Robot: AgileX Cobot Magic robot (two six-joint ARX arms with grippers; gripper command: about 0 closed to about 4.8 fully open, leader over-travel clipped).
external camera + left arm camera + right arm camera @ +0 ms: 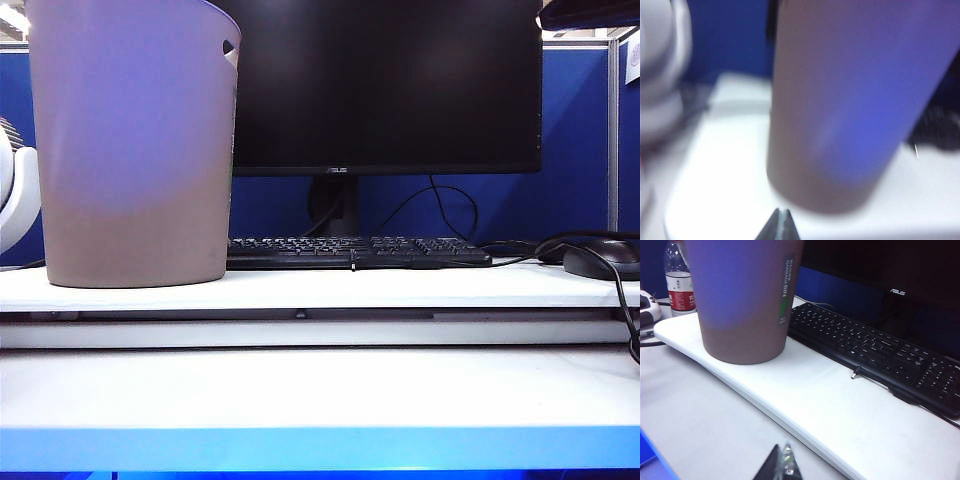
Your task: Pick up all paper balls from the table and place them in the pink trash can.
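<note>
The pink trash can [132, 140] stands upright at the back left of the white table [320, 385], on a raised white shelf. It fills the blurred left wrist view as the trash can [850, 100], with my left gripper [780, 214] shut and empty just short of its base. In the right wrist view the trash can [742, 295] stands farther off, and my right gripper [782, 449] is shut and empty above the table [700, 425]. No paper balls show in any view. Neither gripper appears in the exterior view.
A black monitor [385, 85] and black keyboard [355, 250] sit on the shelf beside the bin, with a black mouse [603, 258] and cables at the right. A water bottle [680, 282] stands behind the bin. A white fan [15, 190] sits at the far left.
</note>
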